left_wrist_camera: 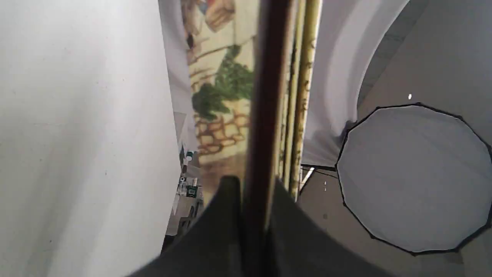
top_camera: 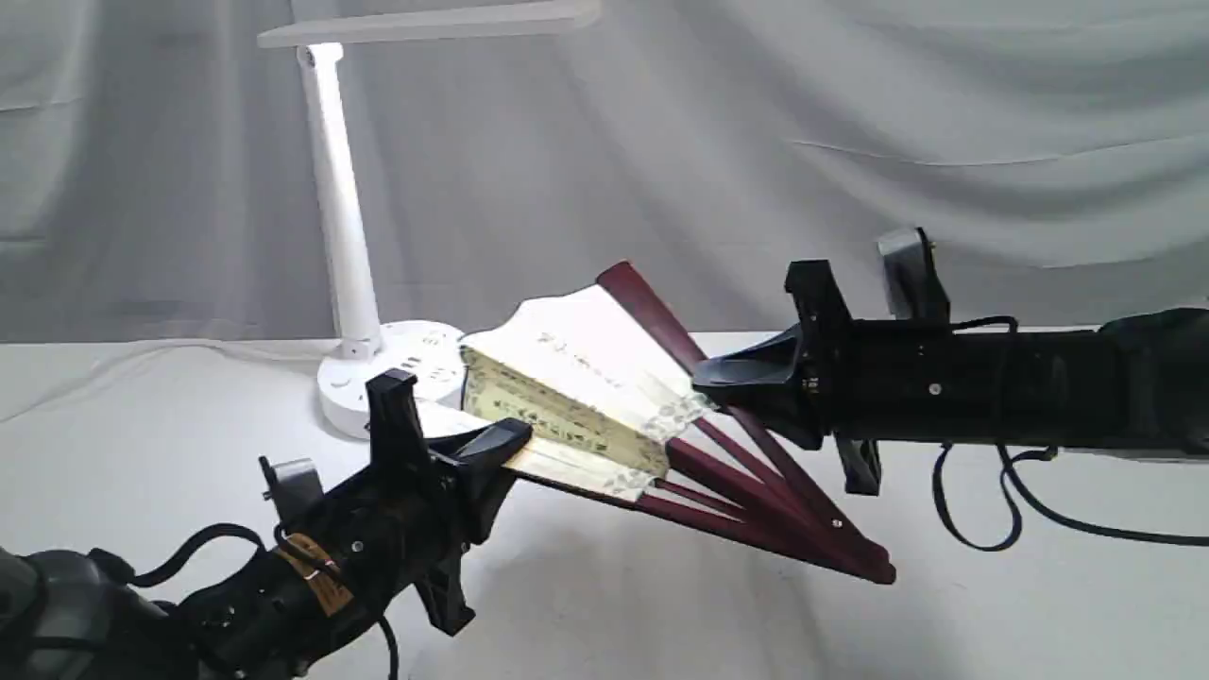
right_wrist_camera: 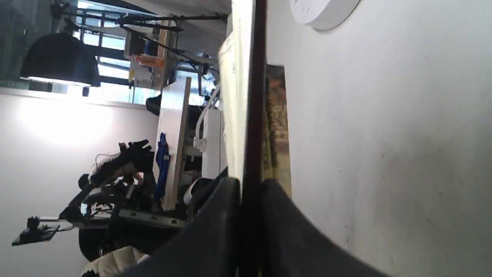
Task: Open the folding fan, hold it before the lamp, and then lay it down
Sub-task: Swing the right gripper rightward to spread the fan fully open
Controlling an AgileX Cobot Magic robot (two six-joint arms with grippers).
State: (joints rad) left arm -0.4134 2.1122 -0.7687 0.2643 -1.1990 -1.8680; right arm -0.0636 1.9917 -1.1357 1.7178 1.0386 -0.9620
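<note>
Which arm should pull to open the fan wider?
Probably the right. The right gripper is shut on the folding fan's upper guard, with open air above to swing into. The left gripper pinches the lower guard, well above the table.

Nothing can be read: the black writing on the fan (top_camera: 578, 359), mid-frame, is too blurred to make out.

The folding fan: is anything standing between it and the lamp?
Nothing visible does. The folding fan, partly open, is gripped at each guard by the left gripper and right gripper; the lamp stands behind it, with no object between.
</note>
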